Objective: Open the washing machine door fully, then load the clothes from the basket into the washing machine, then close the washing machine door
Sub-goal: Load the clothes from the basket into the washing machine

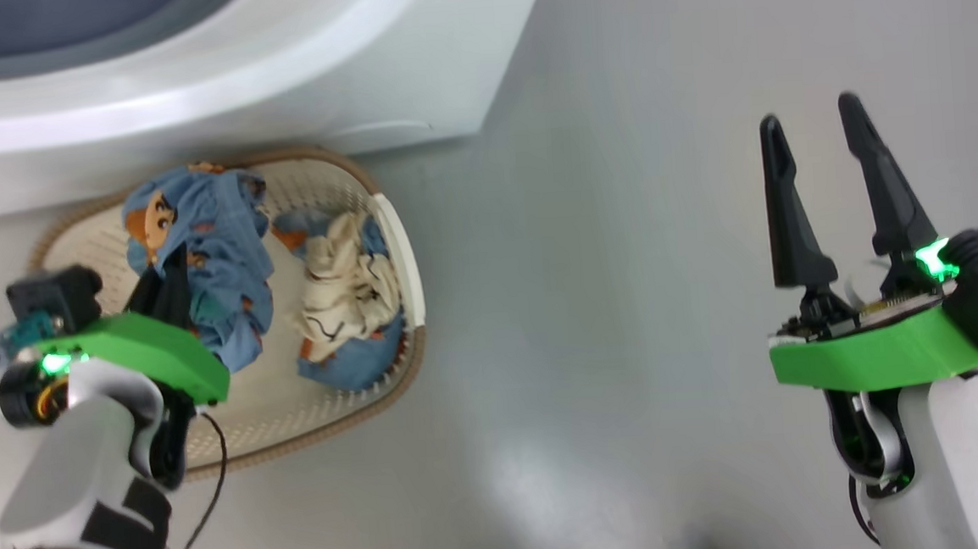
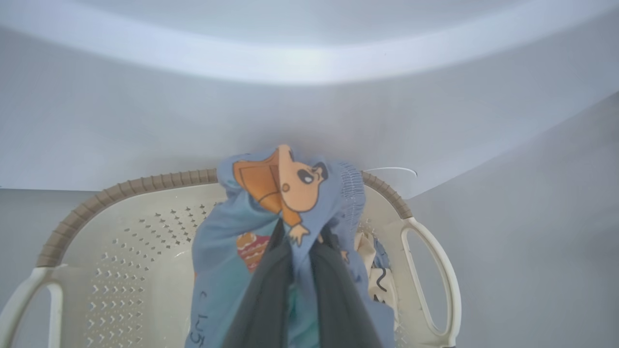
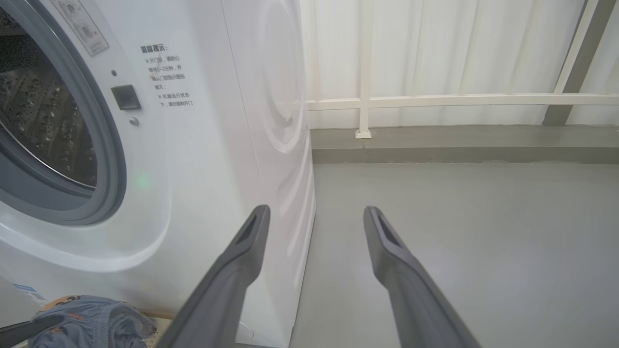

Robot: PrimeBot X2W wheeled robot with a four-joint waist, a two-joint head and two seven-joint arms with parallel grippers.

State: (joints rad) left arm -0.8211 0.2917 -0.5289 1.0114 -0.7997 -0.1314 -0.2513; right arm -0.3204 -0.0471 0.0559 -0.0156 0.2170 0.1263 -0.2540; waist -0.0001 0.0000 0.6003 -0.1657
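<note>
The grey floor [image 1: 629, 342] carries the basket [image 1: 399, 254] just beside the washing machine [image 1: 274, 92].

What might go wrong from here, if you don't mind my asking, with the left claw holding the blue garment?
1. The left claw grips the blue garment by a bunched fold; it may slip on the way up.
2. Blue cloth also lies around the cream garment in the basket; if joined, it could drag that along.
3. Trailing cloth may snag on the gasket of the washing machine.
</note>
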